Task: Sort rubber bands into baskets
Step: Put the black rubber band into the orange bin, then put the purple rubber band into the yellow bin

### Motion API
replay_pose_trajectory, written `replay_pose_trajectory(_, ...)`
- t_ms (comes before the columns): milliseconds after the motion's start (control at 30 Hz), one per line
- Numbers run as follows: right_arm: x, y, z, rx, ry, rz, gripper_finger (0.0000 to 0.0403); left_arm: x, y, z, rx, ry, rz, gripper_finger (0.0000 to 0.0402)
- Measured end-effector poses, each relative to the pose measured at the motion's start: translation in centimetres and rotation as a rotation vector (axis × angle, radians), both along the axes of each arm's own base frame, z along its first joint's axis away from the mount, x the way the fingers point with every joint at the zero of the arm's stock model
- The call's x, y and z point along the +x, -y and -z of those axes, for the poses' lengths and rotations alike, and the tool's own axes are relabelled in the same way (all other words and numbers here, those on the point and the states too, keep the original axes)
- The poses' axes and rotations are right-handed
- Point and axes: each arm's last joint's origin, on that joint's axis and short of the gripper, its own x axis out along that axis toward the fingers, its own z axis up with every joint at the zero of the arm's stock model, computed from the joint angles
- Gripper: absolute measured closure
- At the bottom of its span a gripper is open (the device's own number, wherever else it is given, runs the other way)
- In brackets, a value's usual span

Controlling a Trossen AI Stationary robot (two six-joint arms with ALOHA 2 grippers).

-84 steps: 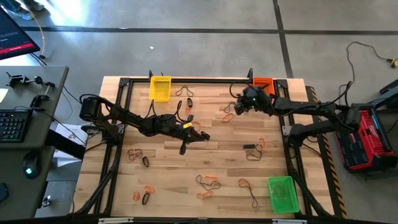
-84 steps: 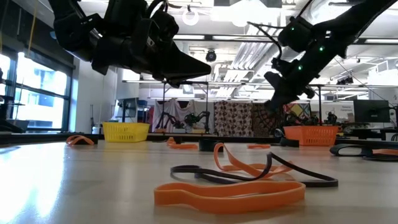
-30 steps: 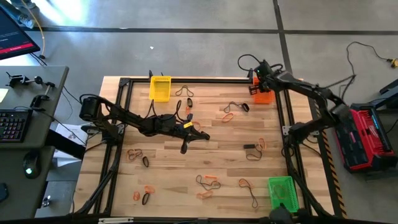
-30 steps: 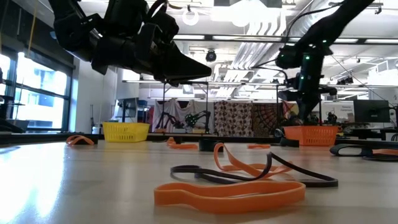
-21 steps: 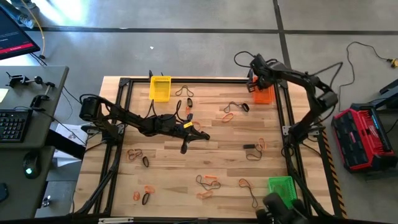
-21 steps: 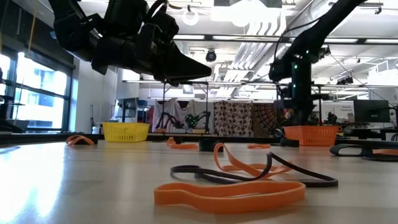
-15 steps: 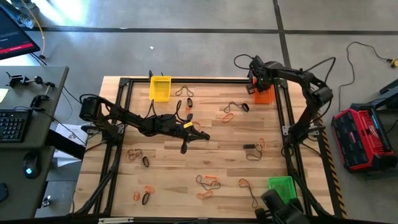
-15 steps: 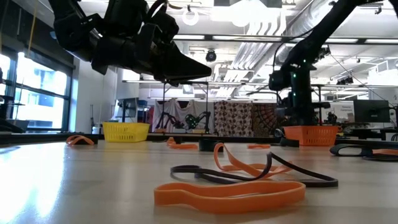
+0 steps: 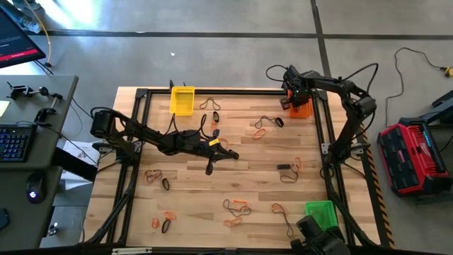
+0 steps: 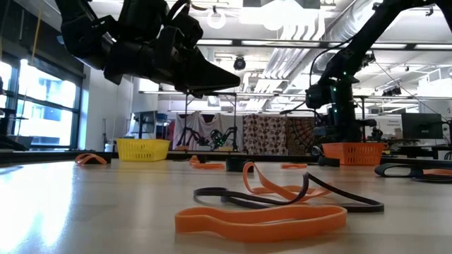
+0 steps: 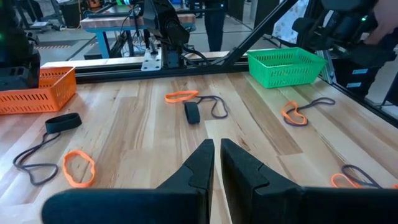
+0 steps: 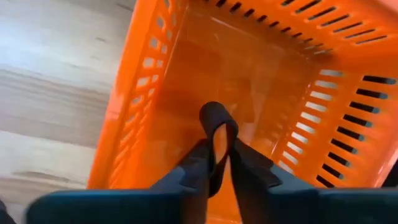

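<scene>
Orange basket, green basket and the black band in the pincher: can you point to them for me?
orange basket (image 12: pixel 292 81): right wrist view, inner side wall.
green basket (image 11: pixel 287 67): left wrist view, front mesh wall.
black rubber band (image 12: pixel 217 119): right wrist view, top of the loop between the right gripper's fingers.

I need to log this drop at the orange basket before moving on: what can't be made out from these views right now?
- Orange basket contents: the right wrist view shows only one part of its floor; the right gripper hides the rest.
- Black rubber band: still pinched or freed, unclear.
- High view: the right arm covers the basket.
- Yellow basket and green basket: contents hidden by mesh walls.
</scene>
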Motion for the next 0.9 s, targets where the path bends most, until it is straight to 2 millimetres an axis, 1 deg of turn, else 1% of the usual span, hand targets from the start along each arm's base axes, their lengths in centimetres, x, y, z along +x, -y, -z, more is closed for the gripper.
replay_pose_trajectory(233, 0.2, -0.2, -0.1, -0.002, -0.036, -0.038, 0.0259, 0.0, 0.0, 0.0, 0.000, 0.001, -0.001, 0.0383)
replay_pose_trajectory(300, 0.2, -0.2, -0.4, 0.006, -0.042, -0.049, 0.0246, 0.0, 0.0, 0.0, 0.000, 0.001, 0.000, 0.0383)
replay_pose_trajectory(400, 0.1, -0.2, -1.6, 0.004, -0.042, -0.068, 0.0244, 0.0, 0.0, 0.0, 0.000, 0.001, 0.000, 0.0383)
replay_pose_trajectory(500, 0.0, -0.5, -3.8, -0.030, -0.025, -0.082, 0.0260, 0.0, 0.0, 0.0, 0.002, 0.002, 0.000, 0.0383)
replay_pose_trajectory(600, -0.3, -1.2, -6.2, -0.093, 0.011, -0.077, 0.0288, 0.0, 0.0, 0.0, 0.016, 0.004, 0.003, 0.0383)
replay_pose_trajectory(733, -0.5, -2.9, -9.2, -0.189, 0.073, -0.080, 0.0334, 0.0, 0.0, 0.0, 0.016, 0.004, 0.003, 0.0383)
replay_pose_trajectory(900, 0.3, -5.7, -12.1, -0.280, 0.144, -0.154, 0.0391, 0.0, 0.0, 0.0, 0.016, 0.004, 0.003, 0.0383)
